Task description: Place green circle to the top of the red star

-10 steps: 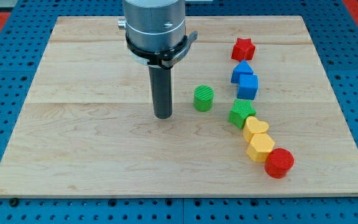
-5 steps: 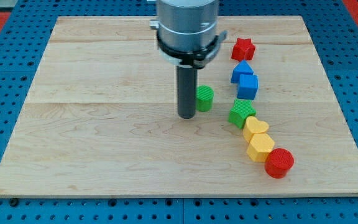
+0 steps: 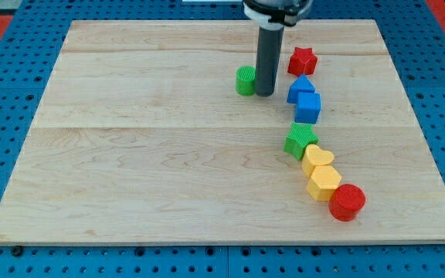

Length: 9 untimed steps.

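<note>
The green circle (image 3: 245,80) is a small green cylinder in the upper middle of the wooden board (image 3: 130,154). My tip (image 3: 265,93) stands right beside it on its right, touching or nearly touching it. The rod hides the circle's right edge. The red star (image 3: 302,60) lies to the right of the rod, a little higher than the green circle and apart from it.
A chain of blocks runs down from under the red star: a blue block (image 3: 300,86), a blue cube (image 3: 308,106), a green star-like block (image 3: 300,140), a yellow heart (image 3: 317,159), a yellow hexagon (image 3: 324,182), a red cylinder (image 3: 348,202).
My tip moved right, then up the view and right of the green circle. The green circle slid from mid-board up toward the view's top, ending left of the rod.
</note>
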Tool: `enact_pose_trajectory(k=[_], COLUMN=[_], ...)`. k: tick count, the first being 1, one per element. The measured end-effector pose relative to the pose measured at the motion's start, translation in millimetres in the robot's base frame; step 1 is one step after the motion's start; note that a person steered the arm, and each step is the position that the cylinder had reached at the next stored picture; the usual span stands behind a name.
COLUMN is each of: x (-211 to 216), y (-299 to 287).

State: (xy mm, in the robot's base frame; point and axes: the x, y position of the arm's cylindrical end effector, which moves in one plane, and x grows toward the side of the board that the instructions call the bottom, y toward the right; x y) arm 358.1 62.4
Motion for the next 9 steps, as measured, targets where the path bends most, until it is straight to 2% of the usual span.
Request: enact_pose_trajectory(k=[1, 2, 4, 5, 6, 7, 9], x=[-13, 4, -4, -30, -40, -83, -114], y=[-11, -49, -104, -131, -103, -94, -88])
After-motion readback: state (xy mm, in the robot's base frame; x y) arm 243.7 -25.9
